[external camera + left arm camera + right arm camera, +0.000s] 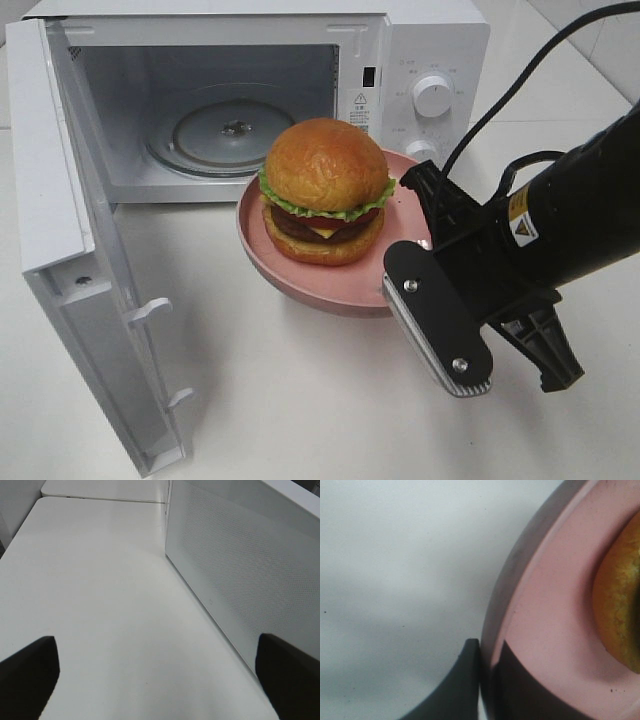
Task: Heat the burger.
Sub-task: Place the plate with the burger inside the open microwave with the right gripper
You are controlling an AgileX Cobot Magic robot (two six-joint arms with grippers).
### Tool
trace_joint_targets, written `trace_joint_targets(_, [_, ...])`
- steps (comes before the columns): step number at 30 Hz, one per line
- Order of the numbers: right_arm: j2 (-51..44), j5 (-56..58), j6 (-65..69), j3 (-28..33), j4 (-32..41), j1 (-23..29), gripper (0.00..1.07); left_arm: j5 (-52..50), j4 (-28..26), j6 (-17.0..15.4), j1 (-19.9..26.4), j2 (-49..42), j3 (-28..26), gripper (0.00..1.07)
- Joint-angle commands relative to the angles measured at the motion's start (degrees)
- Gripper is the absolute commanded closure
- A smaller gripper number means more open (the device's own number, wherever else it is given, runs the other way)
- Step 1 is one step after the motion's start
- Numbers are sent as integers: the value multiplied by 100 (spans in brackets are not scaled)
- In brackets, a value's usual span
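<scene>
The burger (325,190) sits on the pink plate (300,285), just in front of the microwave's (420,60) open cavity and short of the glass turntable (225,135). The plate's rim is pinched by the right gripper (486,655), its jaws all but closed on the thin edge. The left gripper (160,680) is spread wide and empty, outside the microwave's opened door (60,200). The plate is best kept level and fed in slowly, so that the tall burger is not toppled. It should be centred on the turntable before release.

Bright, even light — close-ups blurred
</scene>
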Motion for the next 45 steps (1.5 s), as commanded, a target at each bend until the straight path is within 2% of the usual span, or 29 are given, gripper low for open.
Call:
trace_joint_targets(1, [-46,-315,-539,-172,458,-201,107,-46,-11,6,-40,-97,0,7])
trace_joint_targets(4, [-29,-298,-779,-195,630,-241,107,-46,-11,6,-40,-97,0,7])
trace_joint_targets(13, [172,-481,132,-264,-355,-246,107,-46,-11,6,-40,-97,0,7])
trace_joint_targets(25, [567,-424,143,-665,-372,-235,107,-46,-11,0,-40,-97,0,7])
trace_joint_targets(28, [745,-441,160,-739,-464,-86,107,-46,-11,6,-40,-97,0,7])
trace_joint_targets(36, [1215,-556,441,-1197,-481,178,107,-46,-11,6,-40,-97,0,7])
trace_joint_targets(38, [1467,-556,441,-1495,-481,309,107,-46,-11,6,-40,-97,0,7])
trace_joint_targets(41, [1524,-556,464,-1564,-481,309,107,-46,-11,6,-40,-97,0,7])
trace_joint_targets(45, [1839,-338,745,-1994,-481,344,107,-46,-11,6,-40,-97,0,7])
